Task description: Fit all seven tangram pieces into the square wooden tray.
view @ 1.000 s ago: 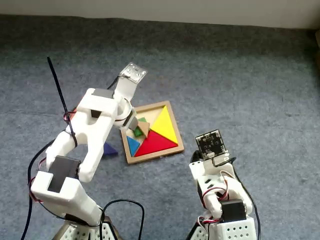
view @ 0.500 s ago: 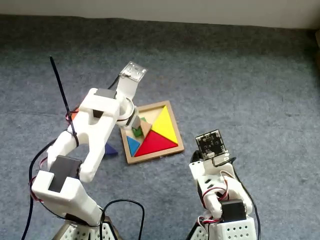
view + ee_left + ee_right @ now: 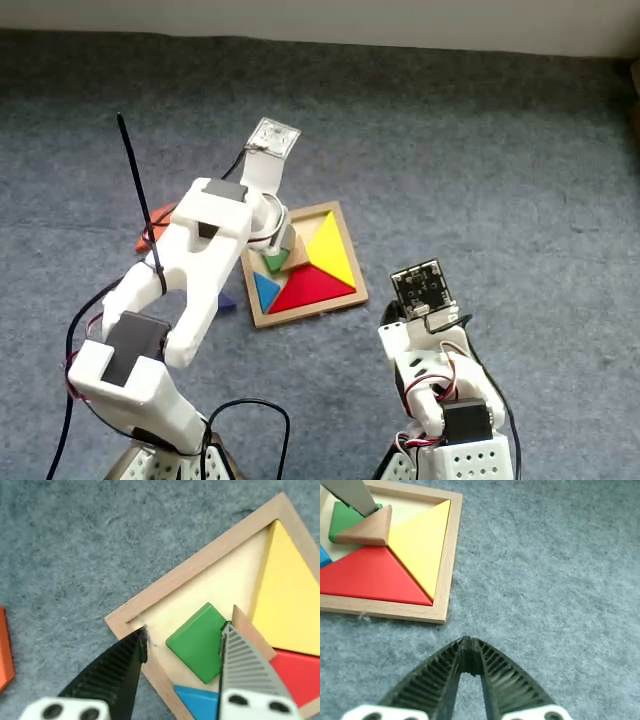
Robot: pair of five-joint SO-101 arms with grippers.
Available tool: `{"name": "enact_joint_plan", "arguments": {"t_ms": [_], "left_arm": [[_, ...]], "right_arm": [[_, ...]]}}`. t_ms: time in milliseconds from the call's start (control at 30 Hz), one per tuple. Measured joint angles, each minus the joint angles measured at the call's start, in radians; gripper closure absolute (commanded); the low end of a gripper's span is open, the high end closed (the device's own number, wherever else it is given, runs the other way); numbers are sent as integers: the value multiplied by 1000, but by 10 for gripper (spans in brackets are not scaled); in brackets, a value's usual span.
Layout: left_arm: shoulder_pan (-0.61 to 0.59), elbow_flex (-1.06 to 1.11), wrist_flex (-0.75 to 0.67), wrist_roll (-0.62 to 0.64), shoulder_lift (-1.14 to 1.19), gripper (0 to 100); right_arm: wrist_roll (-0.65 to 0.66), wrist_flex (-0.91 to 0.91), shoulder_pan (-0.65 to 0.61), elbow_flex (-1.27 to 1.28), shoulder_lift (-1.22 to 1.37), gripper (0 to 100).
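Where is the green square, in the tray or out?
In: the green square lies on the floor of the tray, within its wooden rim.

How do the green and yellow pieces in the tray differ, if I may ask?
The green piece is a small square, the yellow piece a large triangle. Yellow sits flush against the tray rim; green leaves bare floor beside the rim. Both lie in the tray.

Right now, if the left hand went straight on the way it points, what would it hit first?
Probably the green square in the wooden tray, straight ahead of the left hand; depth is unclear.
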Motion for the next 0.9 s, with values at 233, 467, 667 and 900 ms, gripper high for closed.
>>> {"name": "enact_joint_plan", "arguments": {"t_ms": [233,467,667,900], "left_arm": [[-2,0,-2,14,-18,755],[-18,0,-2,14,-18,755],[-28,0,15,14,-18,755],[-40,0,137,5,-18,758]], "right_arm": [[0,0,0,0,0,992],[0,0,0,0,0,992],[0,0,0,0,0,992],[0,0,0,0,0,992]]}}
